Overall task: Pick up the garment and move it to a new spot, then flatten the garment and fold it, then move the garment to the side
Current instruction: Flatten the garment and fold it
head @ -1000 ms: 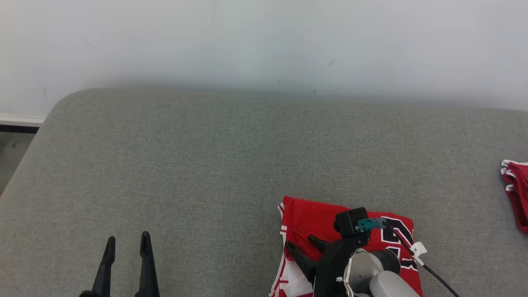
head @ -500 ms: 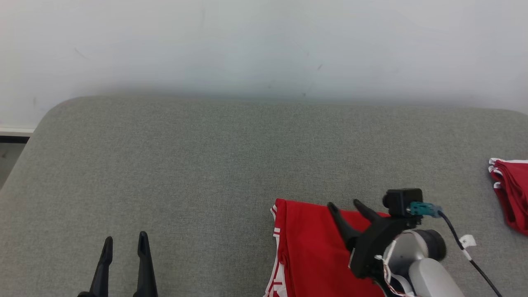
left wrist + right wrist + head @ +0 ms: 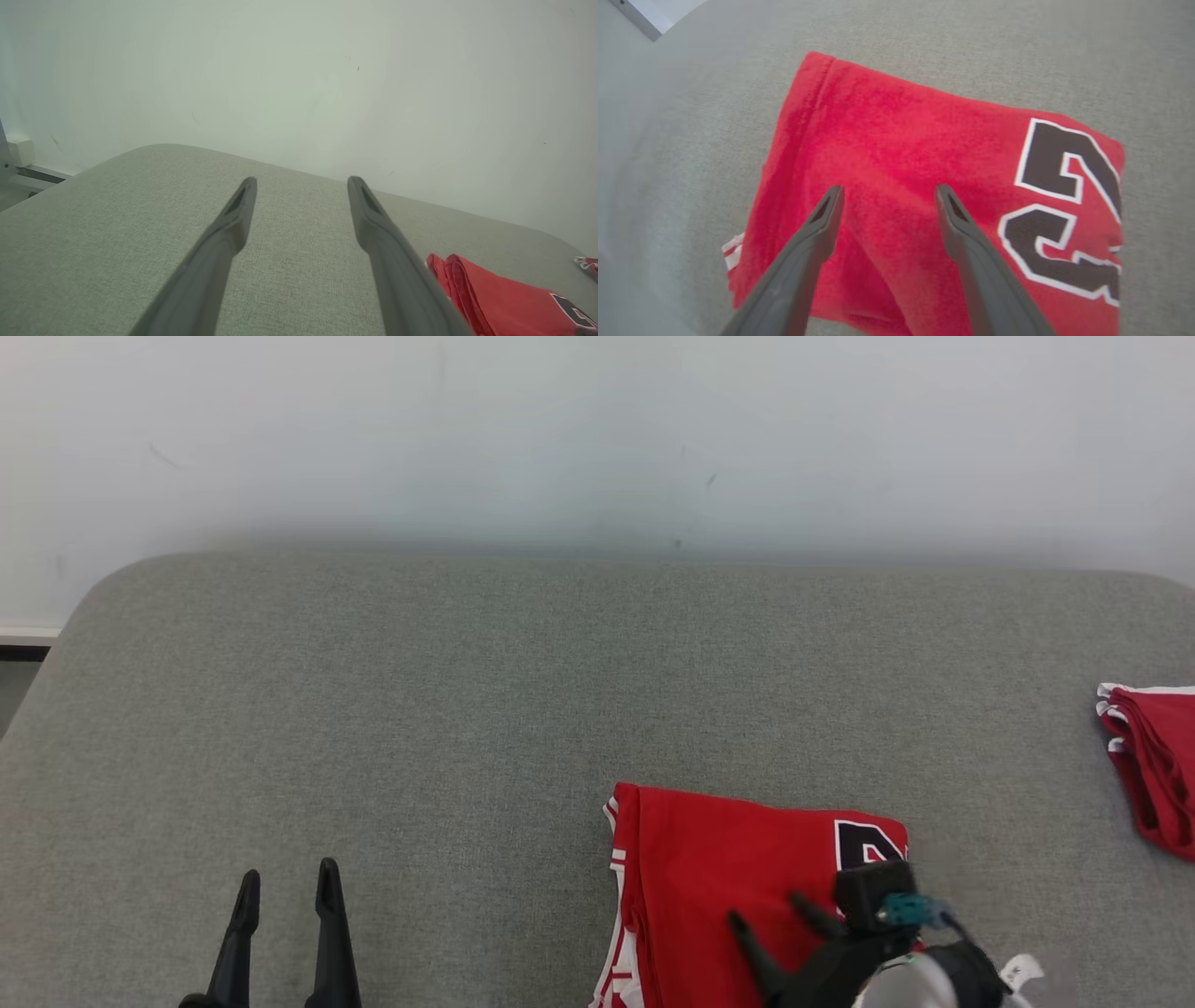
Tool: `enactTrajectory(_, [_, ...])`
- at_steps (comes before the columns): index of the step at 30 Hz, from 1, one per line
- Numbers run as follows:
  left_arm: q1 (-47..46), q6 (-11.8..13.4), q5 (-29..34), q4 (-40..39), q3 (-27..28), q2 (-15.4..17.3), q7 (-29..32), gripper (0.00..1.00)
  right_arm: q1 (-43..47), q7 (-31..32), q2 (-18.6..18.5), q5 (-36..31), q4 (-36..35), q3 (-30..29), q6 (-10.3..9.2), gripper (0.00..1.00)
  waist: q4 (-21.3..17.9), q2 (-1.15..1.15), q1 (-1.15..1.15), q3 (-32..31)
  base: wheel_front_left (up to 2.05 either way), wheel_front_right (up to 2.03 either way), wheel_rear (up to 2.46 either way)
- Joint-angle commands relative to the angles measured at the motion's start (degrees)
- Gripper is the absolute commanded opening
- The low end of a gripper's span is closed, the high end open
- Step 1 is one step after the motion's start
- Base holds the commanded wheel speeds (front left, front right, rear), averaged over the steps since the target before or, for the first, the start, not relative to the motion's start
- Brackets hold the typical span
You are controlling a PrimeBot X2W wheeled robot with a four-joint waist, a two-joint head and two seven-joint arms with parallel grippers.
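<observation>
At the lower left of the head view the left gripper (image 3: 288,877) hovers over bare grey fabric of the tabletop (image 3: 448,691), its two dark fingers parted with nothing between them; the left wrist view shows the same gap (image 3: 301,182), with the pale wall (image 3: 327,84) beyond. It is well apart from the garment (image 3: 719,859), which lies to its right, near the front edge of the tabletop and right of centre. The garment is a red jersey folded into a rough rectangle, white-striped trim along its left edge and a black, white-outlined number at its right end. The right gripper (image 3: 767,913) is directly over the garment's front part, fingers pointing toward the far left. In the right wrist view the right gripper (image 3: 888,189) is spread wide above the red cloth (image 3: 901,130) and grips nothing; whether the tips touch the fabric cannot be told. Farther right, at the view's edge, lies a second red garment (image 3: 1153,756), bunched, well apart from the first. Count: two grippers, both empty; two red garments
</observation>
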Motion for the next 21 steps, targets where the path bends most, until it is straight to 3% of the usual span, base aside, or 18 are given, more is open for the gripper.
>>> enactTrajectory(1, [-0.08, -0.26, -0.75, 0.31, -0.06, -0.05, -0.18, 1.0, 1.04, 0.79, 0.05, 0.88, -1.36, 2.52, -0.15, 1.0, 0.07, 0.0, 0.0, 0.02, 0.0, 0.0, 0.0])
enactTrajectory(6, [-0.16, -0.35, -0.84, 0.63, -0.18, -0.07, -0.18, 1.0, 3.02, 3.87, -0.09, -1.31, -4.2, 9.48, -0.15, 1.0, 0.3, 0.0, 0.0, -0.05, 0.0, 0.0, 0.0])
enactTrajectory(10, [-0.32, -0.34, -0.89, 0.9, -0.58, -0.07, -0.18, 1.0, 4.1, 5.21, -0.13, -4.69, -3.75, 11.36, -0.15, 1.0, 1.04, 0.0, 0.0, -0.3, 0.0, 0.0, 0.0])
enactTrajectory(19, [0.34, -0.42, -0.98, 1.12, -0.54, -0.08, -0.18, 1.0, 2.55, 6.07, -0.01, -4.4, -2.05, 15.61, -0.15, 1.0, 2.15, 0.0, 0.0, -0.38, 0.0, 0.0, 0.0])
enactTrajectory(20, [0.25, -0.48, -0.99, 1.18, -0.64, -0.08, -0.18, 1.0, 2.42, 5.88, 0.01, -4.68, -1.59, 15.55, -0.15, 0.98, 2.31, 0.0, 0.0, -0.35, 0.0, 0.0, 0.0])
enactTrajectory(21, [0.12, -0.55, -0.98, 1.26, -0.73, -0.07, -0.18, 1.0, 2.24, 5.82, 0.0, -5.13, -0.95, 15.38, -0.15, 0.75, 2.51, 0.0, 0.0, -0.33, 0.0, 0.0, 0.0])
